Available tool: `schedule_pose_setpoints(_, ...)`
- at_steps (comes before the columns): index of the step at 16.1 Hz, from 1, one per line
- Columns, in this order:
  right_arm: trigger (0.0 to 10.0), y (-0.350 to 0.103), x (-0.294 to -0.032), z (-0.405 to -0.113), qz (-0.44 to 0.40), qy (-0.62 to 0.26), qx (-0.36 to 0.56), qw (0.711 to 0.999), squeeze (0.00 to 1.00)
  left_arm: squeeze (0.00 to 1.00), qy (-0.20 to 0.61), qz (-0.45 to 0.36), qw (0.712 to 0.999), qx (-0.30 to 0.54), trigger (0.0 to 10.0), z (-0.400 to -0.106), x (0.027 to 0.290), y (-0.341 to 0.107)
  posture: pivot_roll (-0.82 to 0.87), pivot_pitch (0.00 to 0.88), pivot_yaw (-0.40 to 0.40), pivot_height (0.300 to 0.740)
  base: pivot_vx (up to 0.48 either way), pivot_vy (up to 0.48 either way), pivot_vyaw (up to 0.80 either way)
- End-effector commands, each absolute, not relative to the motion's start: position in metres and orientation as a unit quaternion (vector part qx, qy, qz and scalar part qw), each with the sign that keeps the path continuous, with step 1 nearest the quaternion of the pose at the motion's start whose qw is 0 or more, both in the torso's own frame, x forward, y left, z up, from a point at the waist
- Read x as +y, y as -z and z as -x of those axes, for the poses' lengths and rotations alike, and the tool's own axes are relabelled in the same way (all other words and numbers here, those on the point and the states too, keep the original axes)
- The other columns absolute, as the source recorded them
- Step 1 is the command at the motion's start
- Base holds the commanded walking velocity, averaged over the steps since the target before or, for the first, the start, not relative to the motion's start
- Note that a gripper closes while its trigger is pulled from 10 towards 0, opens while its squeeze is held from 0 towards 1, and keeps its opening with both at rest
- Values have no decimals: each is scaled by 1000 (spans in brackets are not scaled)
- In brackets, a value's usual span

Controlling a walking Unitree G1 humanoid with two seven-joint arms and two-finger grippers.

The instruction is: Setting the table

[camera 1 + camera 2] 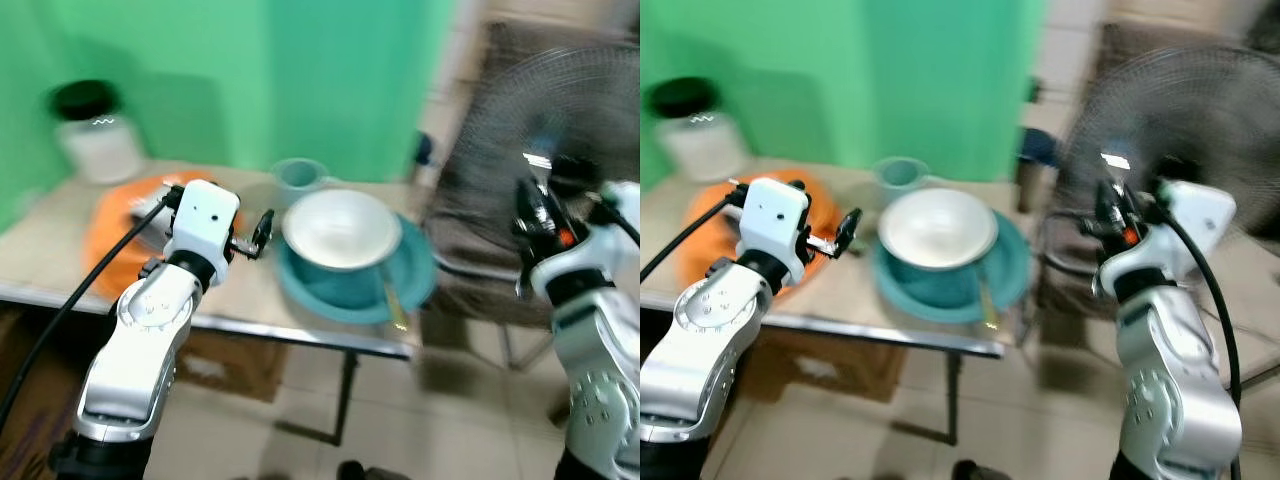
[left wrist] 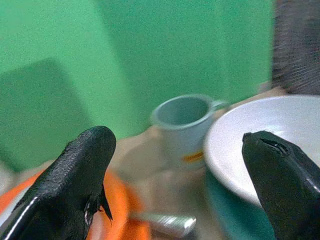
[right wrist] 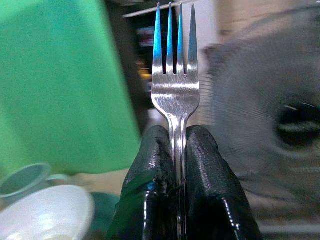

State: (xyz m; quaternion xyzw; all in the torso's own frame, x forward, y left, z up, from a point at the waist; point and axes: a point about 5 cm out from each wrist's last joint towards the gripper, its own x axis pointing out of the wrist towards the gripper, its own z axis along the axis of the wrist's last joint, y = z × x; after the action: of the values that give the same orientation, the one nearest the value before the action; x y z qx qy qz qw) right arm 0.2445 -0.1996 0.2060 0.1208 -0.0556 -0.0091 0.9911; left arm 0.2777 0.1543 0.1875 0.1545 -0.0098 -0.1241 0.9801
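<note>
Silver four-tined metal fork (image 3: 174,95) | being clenched upright in right gripper (image 3: 175,150), off the table at 3 o'clock of white bowl (image 1: 340,228) on teal plate (image 1: 415,265) | left gripper (image 2: 180,170) hovering spread, empty | step judged: carrying fork; next: lowering it beside plate.

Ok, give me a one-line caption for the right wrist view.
Right pincer clamps a silver fork upright, tines up.

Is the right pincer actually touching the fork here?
Touching. In the right wrist view the right pincer's two black fingers press against both sides of the fork's handle, tines standing clear above them.
</note>
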Motion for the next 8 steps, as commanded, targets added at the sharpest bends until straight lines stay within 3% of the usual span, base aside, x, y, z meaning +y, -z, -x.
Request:
schedule_pose_setpoints(1, 10000, -214, -198, -241, -126, 7, -77, 989, 0, 0, 119, -157, 980, -26, 10000, -279, 154, -194, 25, 0, -35, 740, 0, 0, -800)
schedule_pose_setpoints(8, 10000, -203, -194, -241, -87, 41, -45, 994, 0, 0, 124, -154, 980, -36, 10000, -284, 151, -199, 15, 0, -27, 740, 0, 0, -779)
